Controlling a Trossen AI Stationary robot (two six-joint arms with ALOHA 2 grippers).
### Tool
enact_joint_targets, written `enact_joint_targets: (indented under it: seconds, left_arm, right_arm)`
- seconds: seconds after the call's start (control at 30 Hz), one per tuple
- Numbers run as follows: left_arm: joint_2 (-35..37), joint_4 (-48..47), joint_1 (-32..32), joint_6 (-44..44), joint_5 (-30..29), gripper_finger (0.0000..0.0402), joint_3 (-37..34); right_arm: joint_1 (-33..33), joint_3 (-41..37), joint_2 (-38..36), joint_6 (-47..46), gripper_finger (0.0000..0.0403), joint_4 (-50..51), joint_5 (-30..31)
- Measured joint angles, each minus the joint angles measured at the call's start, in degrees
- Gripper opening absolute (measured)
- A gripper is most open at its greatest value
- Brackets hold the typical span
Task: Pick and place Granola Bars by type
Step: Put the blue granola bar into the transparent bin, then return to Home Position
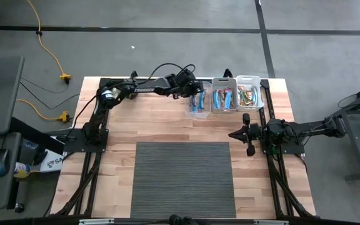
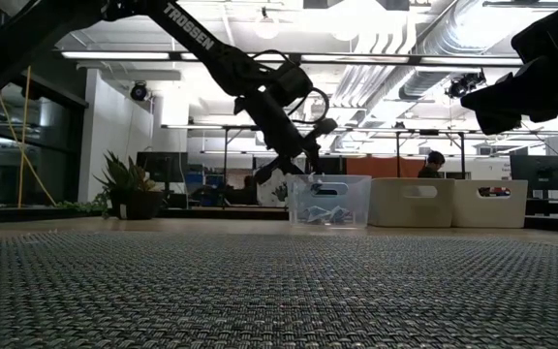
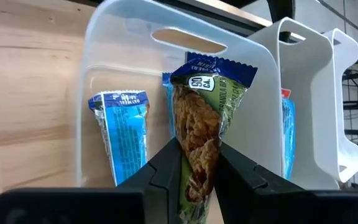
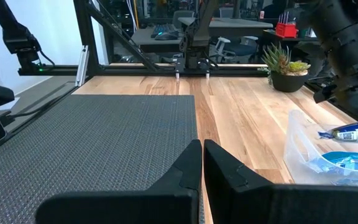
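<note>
Overhead: left claw (image 1: 195, 94) is out at the far edge of the counter (image 1: 167, 125), over the leftmost of three bins (image 1: 200, 105). Middle bin (image 1: 225, 95) and right bin (image 1: 249, 92) each have bars in them. Right arm waits at the right side, right claw (image 1: 237, 133) pinched together, holding nothing, beside the grey mat (image 1: 183, 178).

Low view: left claw (image 2: 303, 167) hangs just above the leftmost bin's (image 2: 329, 202) rim; bars lie in its bottom. Potted plant (image 2: 129, 189) sits off to the side.

Left wrist: fingers (image 3: 166, 168) clamped on a green granola bar (image 3: 199, 124), upright over the bin, a blue bar (image 3: 122, 134) lying inside below it.

Right wrist: fingers (image 4: 188, 165) touching each other, pointing across the mat (image 4: 92, 143); blue bars (image 4: 347, 158) visible in a nearby bin.
</note>
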State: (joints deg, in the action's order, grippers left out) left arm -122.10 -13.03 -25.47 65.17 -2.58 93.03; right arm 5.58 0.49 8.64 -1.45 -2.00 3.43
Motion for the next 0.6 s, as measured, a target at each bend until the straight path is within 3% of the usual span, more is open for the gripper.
enact_joint_targets:
  seconds: [0.27, 0.6]
  left_arm:
    - [-0.7, 0.2, 0.0, -1.6, 1.9, 0.0098, 0.0]
    - [-1.6, 0.1, 0.4, -1.8, 3.2, 0.0155, 0.0]
  right_arm:
    - [0.0, 0.0, 0.0, 0.0, 0.0, 0.0, 0.0]
    - [0.0, 0.0, 0.0, 0.0, 0.0, 0.0, 0.0]
